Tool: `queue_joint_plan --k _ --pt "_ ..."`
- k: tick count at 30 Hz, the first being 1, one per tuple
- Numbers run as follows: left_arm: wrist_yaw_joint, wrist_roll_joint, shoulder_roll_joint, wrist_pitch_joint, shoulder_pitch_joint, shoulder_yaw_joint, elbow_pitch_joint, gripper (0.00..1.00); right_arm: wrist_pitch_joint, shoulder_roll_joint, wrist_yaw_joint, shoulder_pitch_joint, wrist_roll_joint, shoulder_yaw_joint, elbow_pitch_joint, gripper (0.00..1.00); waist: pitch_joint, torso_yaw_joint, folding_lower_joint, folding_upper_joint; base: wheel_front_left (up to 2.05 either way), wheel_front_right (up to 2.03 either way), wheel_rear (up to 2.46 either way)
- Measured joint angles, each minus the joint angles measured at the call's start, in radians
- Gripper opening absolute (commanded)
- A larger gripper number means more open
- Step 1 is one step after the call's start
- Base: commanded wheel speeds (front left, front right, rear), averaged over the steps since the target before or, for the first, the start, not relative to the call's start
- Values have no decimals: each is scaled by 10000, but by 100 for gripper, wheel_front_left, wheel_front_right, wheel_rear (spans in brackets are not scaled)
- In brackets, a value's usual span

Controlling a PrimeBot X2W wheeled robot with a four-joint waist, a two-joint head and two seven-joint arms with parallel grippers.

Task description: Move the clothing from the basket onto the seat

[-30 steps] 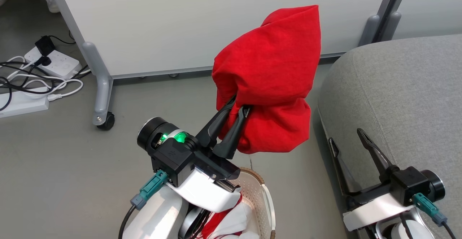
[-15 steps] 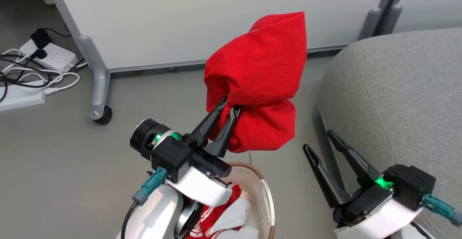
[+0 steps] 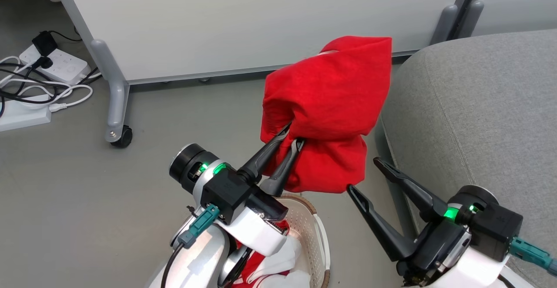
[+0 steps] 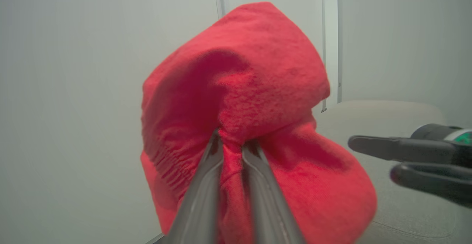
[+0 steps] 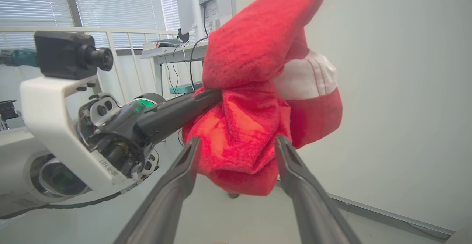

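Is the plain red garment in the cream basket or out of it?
Out: the plain red fabric garment hangs bunched from the shut left pincer, clear of the cream perforated plastic basket.

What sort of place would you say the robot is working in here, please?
Probably an office or lab rather than a home: a pale wheeled partition panel, power strips with loose cables beside it, and, in the right wrist view, a desk with a monitor by window blinds.

The left end effector pinches a fold of the bunched red garment.
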Motion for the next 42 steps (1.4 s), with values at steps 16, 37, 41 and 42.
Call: queue_joint_plan --k 16,37,41,42 --pt "-221 -36 4 2 -2 -1436 140 0 0 -52 0 -195 2 234 1055 100 -60 198 0 0 0 0 0" --pt "-244 127 -4 -2 -72 -1858 792 0 2 -27 0 -561 640 966 1557 0 -99 162 0 0 0 0 0" --pt "-244 125 -4 -2 -67 -1866 828 0 2 8 0 -555 640 920 1555 0 -111 173 0 0 0 0 0" --pt "-244 123 -6 -2 -66 -1866 840 0 2 48 0 -548 640 874 1546 0 -115 174 0 0 0 0 0"
